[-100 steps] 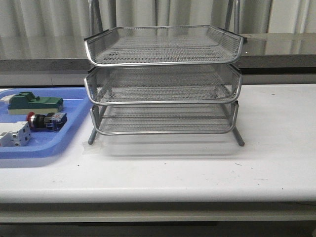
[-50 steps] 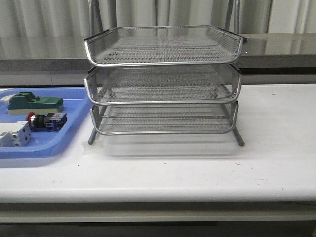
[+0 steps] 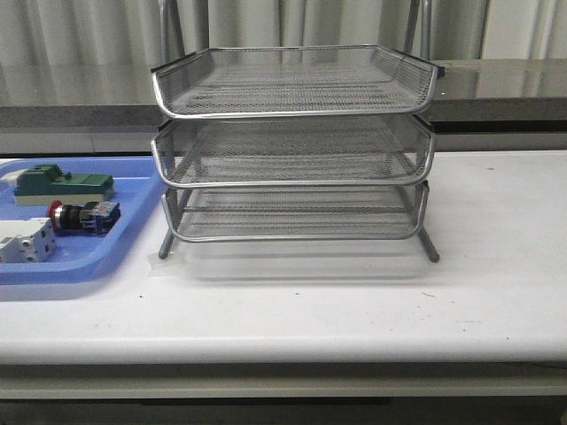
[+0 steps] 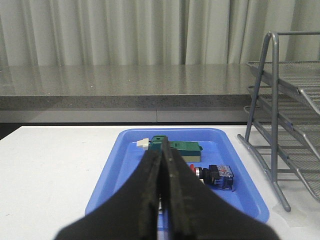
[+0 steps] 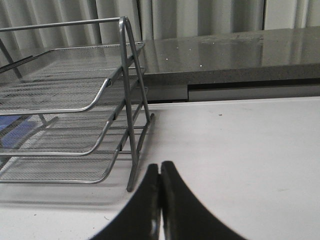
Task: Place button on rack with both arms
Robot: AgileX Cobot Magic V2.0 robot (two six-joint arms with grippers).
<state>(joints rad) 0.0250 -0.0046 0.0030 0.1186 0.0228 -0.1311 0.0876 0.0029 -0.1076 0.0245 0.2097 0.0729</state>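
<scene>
The button [image 3: 81,216], red cap with black body and blue rear block, lies on its side in the blue tray [image 3: 89,266]; the left wrist view shows the button [image 4: 216,175] beyond and beside my fingertips. The three-tier silver wire rack [image 3: 292,146] stands mid-table, all tiers bare. My left gripper [image 4: 161,146] is shut and holds nothing, hovering in front of the tray short of the button. My right gripper [image 5: 160,166] is shut and holds nothing, held back, facing the bare table beside the rack's leg [image 5: 131,186]. Neither arm shows in the front view.
A green block [image 3: 62,184] and a white-grey terminal block [image 3: 25,241] share the blue tray with the button. A grey counter ledge [image 3: 496,84] and curtains run behind the table. The table's front edge [image 3: 283,354] is near the camera.
</scene>
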